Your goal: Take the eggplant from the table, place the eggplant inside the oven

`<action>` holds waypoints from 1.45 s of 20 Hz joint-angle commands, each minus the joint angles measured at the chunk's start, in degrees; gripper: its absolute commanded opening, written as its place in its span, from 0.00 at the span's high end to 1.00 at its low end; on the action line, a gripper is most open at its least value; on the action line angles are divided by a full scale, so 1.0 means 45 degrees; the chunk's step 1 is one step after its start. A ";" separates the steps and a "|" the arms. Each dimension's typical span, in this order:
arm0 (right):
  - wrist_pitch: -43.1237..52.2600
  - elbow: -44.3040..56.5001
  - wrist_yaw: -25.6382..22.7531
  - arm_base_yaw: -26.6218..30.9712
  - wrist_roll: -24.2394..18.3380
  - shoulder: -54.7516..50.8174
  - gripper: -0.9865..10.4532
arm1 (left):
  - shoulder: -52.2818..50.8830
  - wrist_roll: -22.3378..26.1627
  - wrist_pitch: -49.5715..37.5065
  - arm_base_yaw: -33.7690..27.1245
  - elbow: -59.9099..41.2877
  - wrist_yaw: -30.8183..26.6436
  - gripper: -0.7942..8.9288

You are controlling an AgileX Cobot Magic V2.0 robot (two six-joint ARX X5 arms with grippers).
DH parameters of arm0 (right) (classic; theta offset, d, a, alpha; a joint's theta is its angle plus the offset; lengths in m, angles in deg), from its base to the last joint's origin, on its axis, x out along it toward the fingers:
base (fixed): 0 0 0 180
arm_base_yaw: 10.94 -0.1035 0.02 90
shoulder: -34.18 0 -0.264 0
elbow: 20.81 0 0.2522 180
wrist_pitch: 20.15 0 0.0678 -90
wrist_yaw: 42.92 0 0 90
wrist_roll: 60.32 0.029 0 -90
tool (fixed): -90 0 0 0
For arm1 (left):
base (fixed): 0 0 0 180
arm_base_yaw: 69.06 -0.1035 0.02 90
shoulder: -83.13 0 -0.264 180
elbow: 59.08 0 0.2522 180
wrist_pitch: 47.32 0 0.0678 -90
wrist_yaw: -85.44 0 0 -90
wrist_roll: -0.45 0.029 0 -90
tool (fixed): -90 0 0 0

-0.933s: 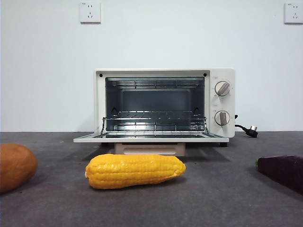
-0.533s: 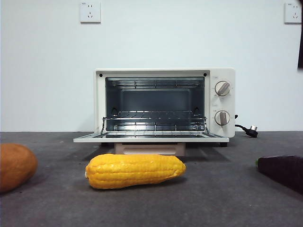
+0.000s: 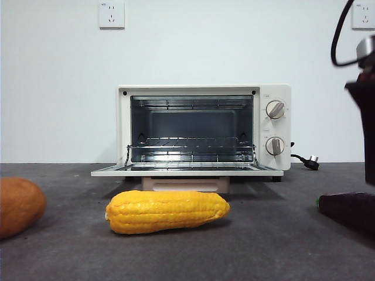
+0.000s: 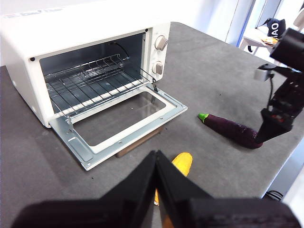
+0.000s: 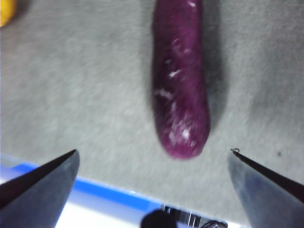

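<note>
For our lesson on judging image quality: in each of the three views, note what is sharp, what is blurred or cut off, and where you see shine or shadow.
Front view: sharp; the oven and corn are crisp, soft shadows lie beneath them, and the eggplant is cut by the frame edge. Left wrist view: clear, with its own shut gripper dark in the foreground. Right wrist view: blurred, the eggplant's skin shows pale glints, and the open right gripper is soft-edged.

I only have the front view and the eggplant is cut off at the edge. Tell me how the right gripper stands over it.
Observer: The right gripper has its jaws open above the eggplant's rounded end, not touching it.
Operator: Give me the stem direction.
Observer: The green stem end points toward the open oven.
Operator: Report the left gripper.
Observer: The left gripper is shut, held high and short of the corn.
</note>
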 commanded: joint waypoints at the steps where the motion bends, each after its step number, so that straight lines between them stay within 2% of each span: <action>1: 0.0257 0.0228 -0.0476 -0.0117 0.0262 0.0578 0.45 | -0.0029 -0.0136 0.0015 0.0073 -0.0073 0.0053 0.92; 5: 0.0743 0.0228 -0.0899 -0.0335 0.0495 0.1472 0.45 | -0.0029 -0.0136 0.0010 0.0068 -0.0073 0.0053 0.92; 8: 0.1389 0.0228 -0.1005 -0.0699 0.0845 0.1802 0.55 | -0.0029 -0.0136 0.0034 0.0073 -0.0073 0.0049 0.92; 12: 0.1681 0.0228 -0.1807 -0.1224 0.1268 0.1860 0.57 | -0.0029 -0.0136 0.0039 0.0073 -0.0073 0.0049 0.92; 13: 0.1603 0.0228 -0.1943 -0.1258 0.1307 0.1865 0.61 | -0.0029 -0.0136 0.0039 0.0073 -0.0073 0.0049 0.92; 18: 0.1530 0.0228 -0.2089 -0.1258 0.1399 0.2030 0.65 | -0.0029 -0.0131 0.0049 0.0073 -0.0073 0.0049 0.92; 20: 0.1554 0.0228 -0.2113 -0.1258 0.1399 0.2074 0.76 | -0.0029 -0.0136 0.0053 0.0073 -0.0073 0.0049 0.92; 23: 0.1617 0.0228 -0.2118 -0.1258 0.1341 0.2074 0.79 | -0.0029 -0.0136 0.0049 0.0073 -0.0073 0.0049 0.92; 24: 0.1661 0.0228 -0.2118 -0.1258 0.1336 0.2069 0.83 | -0.0029 -0.0136 0.0049 0.0073 -0.0073 0.0049 0.92; 29: 0.1666 0.0102 -0.2108 -0.1258 0.1345 0.1365 0.84 | -0.0029 -0.0136 0.0049 0.0068 -0.0073 0.0044 0.92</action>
